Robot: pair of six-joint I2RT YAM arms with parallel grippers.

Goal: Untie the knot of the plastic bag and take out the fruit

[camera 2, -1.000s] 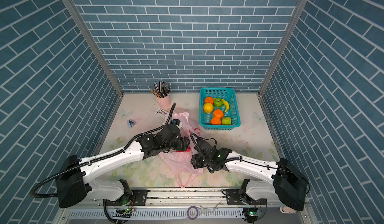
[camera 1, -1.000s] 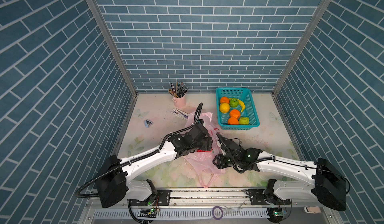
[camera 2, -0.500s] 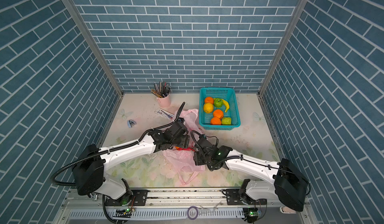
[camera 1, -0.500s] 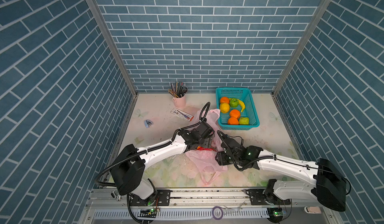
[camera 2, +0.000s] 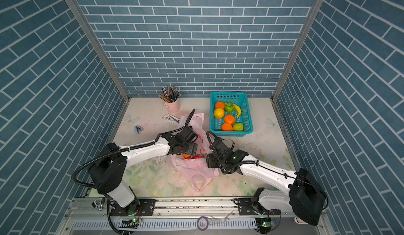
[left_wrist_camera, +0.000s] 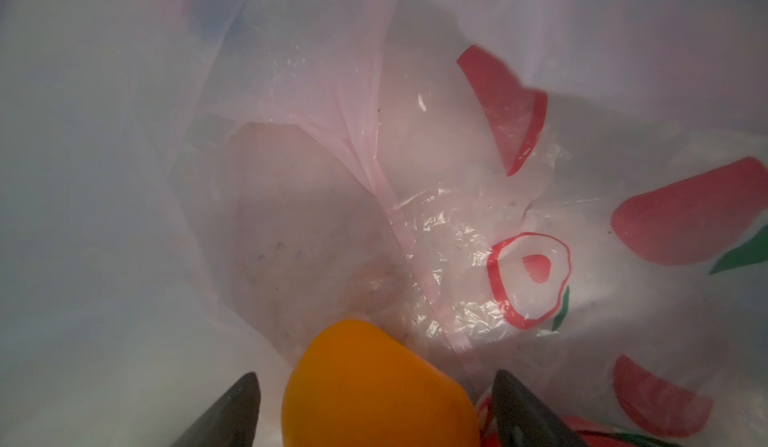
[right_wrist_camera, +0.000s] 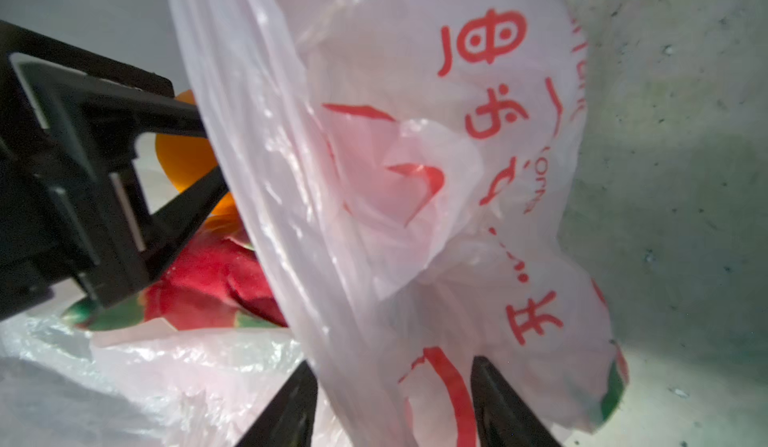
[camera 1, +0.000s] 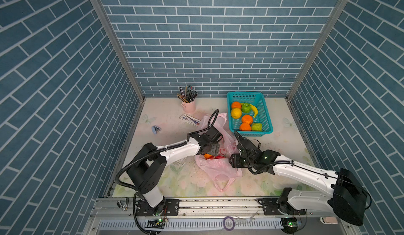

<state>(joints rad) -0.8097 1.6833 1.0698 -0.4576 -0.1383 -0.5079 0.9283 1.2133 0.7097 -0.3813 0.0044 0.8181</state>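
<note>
The pink plastic bag [camera 1: 218,170] [camera 2: 194,168] lies crumpled mid-table with its mouth open and its handle loops loose; the knot is out of view. My left gripper [camera 1: 211,155] [left_wrist_camera: 375,374] reaches into the mouth, open, its fingers either side of an orange [left_wrist_camera: 374,403] [right_wrist_camera: 183,158] with a gap on each side. A magenta dragon fruit [right_wrist_camera: 208,283] lies beside the orange inside the bag. My right gripper [camera 1: 228,157] [right_wrist_camera: 392,361] is open, with a fold of the bag's film [right_wrist_camera: 395,175] running loosely between its fingers.
At the back right stands a teal basket [camera 1: 265,118] holding oranges, a lemon, two green fruits and a banana. Farther left are a pink cup of pencils [camera 1: 189,106], a printed card [camera 1: 190,120] and a small blue stapler [camera 1: 156,129]. Brick walls enclose three sides.
My left arm has reached down, and its gripper now sits deeper in the bag mouth. The right gripper's jaws have widened around the film, and the bag has shifted slightly.
</note>
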